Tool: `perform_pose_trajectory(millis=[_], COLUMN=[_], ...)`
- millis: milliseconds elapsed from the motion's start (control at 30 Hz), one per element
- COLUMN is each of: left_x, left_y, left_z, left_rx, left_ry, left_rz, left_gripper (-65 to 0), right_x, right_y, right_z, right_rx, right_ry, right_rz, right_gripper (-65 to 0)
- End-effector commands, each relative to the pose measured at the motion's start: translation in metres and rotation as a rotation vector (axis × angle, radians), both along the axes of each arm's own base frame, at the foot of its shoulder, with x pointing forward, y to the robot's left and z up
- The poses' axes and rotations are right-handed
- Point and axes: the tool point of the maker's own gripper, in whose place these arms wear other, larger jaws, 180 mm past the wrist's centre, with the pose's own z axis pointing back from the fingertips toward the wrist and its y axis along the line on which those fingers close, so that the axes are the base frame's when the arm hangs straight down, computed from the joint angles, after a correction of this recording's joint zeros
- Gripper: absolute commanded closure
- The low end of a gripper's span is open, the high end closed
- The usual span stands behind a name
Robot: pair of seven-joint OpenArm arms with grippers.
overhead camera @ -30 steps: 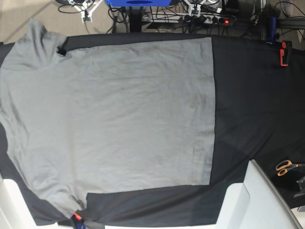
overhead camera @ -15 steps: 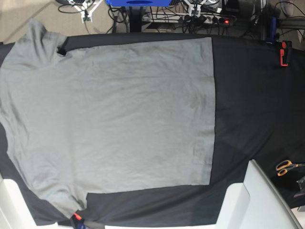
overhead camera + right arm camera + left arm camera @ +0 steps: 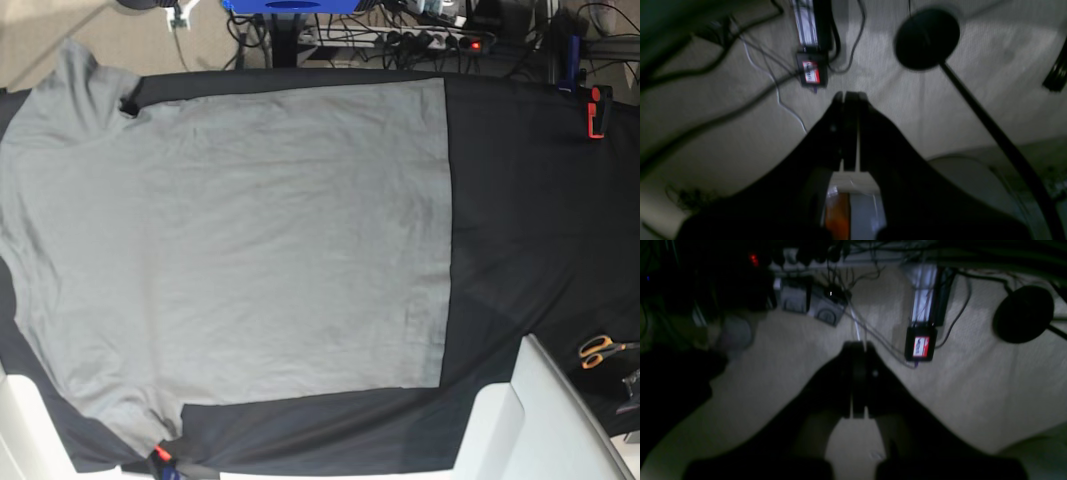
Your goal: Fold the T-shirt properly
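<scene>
- You've got the T-shirt (image 3: 230,250) spread flat on the black table cloth (image 3: 540,220), one sleeve poking off the top-left edge, hem running down right of the middle of the base view, nothing folded yet
- Neither arm shows over the table; both wrist cameras stare at carpet and cables
- Left gripper (image 3: 858,348): fingers pressed together, holding nothing
- Right gripper (image 3: 846,96): same story, pinched closed and empty
- Risk one: come down like that and you'll just poke the fabric and bunch it, so open up before you reach a sleeve or hem
- Risk two: pinch too deep and you may grab the table cloth along with the grey cotton, dragging the whole layout
- Risk three: the scissors (image 3: 598,350) and the red clamp (image 3: 596,112) sit near the right side; a wide swing in could clip them
</scene>
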Motion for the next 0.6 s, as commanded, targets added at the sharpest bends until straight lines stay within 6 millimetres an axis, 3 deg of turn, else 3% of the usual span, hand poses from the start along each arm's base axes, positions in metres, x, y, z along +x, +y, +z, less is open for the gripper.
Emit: perform_pose_trajectory(millis=[0,100,267,467,567], left_x=[0.000,-0.007,-0.009,0.021,0.050], left_y=[0.010,0.010,0.015,0.064,0.087], left_z=[0.007,0.024,0.050,0.101,0.129], left_rx=[0.019,0.016,0.020,0.135,0.190], left_ry=[-0.032,-0.072,-0.129,-0.281,-0.381], left_rz=[-0.015,-0.035,-0.056,0.010,0.036], left_gripper=[0.0,0.0,0.0,0.0,0.0], right_x=[-0.003,0.001,0.002,0.010,0.038], right_y=[-0.015,-0.026,-0.073,-0.112,-0.128], right_z=[0.005,0.021,0.053,0.091,0.120], right_rx=[-0.030,-0.053,-0.153,-0.241,-0.281], right_ry=[-0.004,-0.026,-0.055,-0.097,-0.175], right_rz=[0.003,-0.011,-0.136,-0.194,-0.209], right_gripper=[-0.6,-0.6,-0.6,-0.6,-0.6])
